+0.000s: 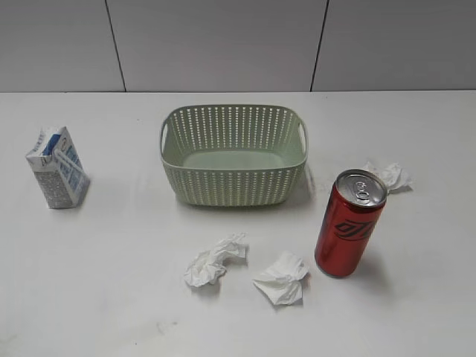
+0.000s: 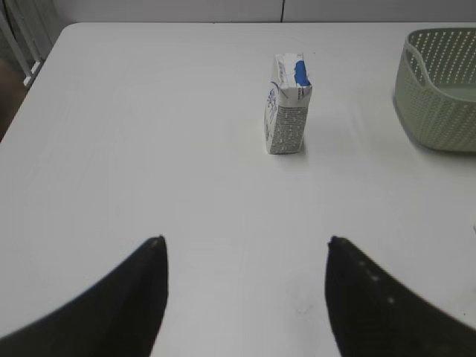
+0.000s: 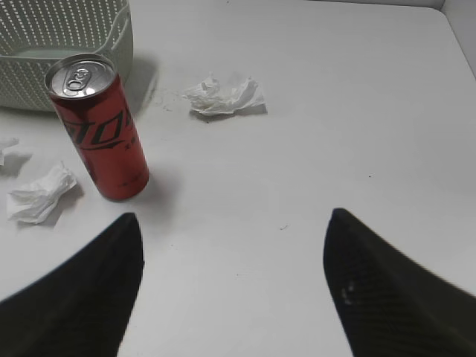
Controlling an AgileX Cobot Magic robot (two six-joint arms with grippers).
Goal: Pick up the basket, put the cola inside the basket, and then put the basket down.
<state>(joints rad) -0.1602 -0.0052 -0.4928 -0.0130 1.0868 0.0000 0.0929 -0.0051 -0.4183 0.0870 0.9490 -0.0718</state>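
The pale green basket (image 1: 233, 154) stands empty on the white table at the middle back; its left end shows in the left wrist view (image 2: 439, 89) and a corner in the right wrist view (image 3: 67, 44). The red cola can (image 1: 349, 223) stands upright to the basket's front right, also in the right wrist view (image 3: 99, 126). My left gripper (image 2: 245, 242) is open and empty over bare table, well short of the carton. My right gripper (image 3: 234, 216) is open and empty, to the right of the can. Neither gripper shows in the exterior view.
A blue-and-white carton (image 1: 58, 167) stands at the left, also in the left wrist view (image 2: 286, 104). Crumpled tissues (image 1: 388, 176) lie in front of the basket (image 1: 214, 260) (image 1: 282, 279) and behind the can (image 3: 223, 95).
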